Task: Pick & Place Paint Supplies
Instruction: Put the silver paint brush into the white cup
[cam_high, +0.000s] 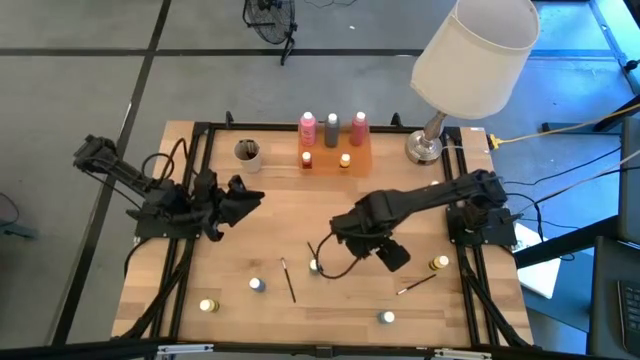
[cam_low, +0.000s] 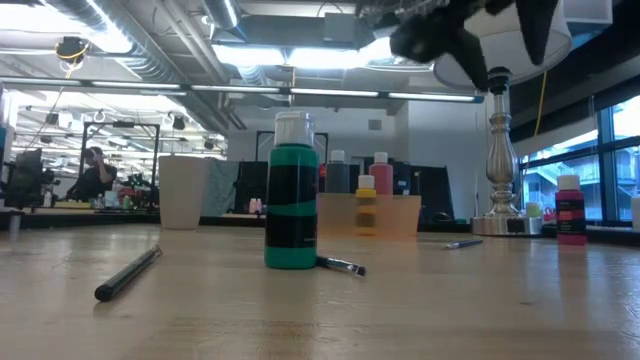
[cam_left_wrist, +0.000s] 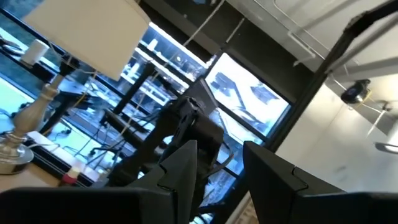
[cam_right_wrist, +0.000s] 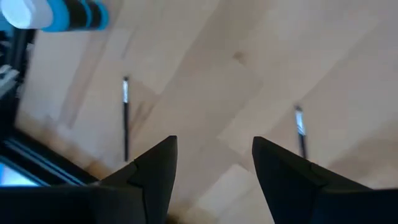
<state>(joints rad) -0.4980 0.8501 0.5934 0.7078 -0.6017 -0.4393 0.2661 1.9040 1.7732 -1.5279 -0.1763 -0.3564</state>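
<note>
You're hovering the right gripper (cam_right_wrist: 214, 165) over the table (cam_high: 330, 200), jaws apart & empty, prob. lining up a brush (cam_right_wrist: 125, 115); left gripper (cam_left_wrist: 221, 168) waiting, half-open, empty.

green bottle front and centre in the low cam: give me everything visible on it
The green bottle stands upright on the wooden table, nearest the low camera. It has a white ribbed cap, a green, plastic-looking body and a dark label band around its middle. A thin brush lies by its base; whether they touch is unclear. No gripper touches it.
</note>
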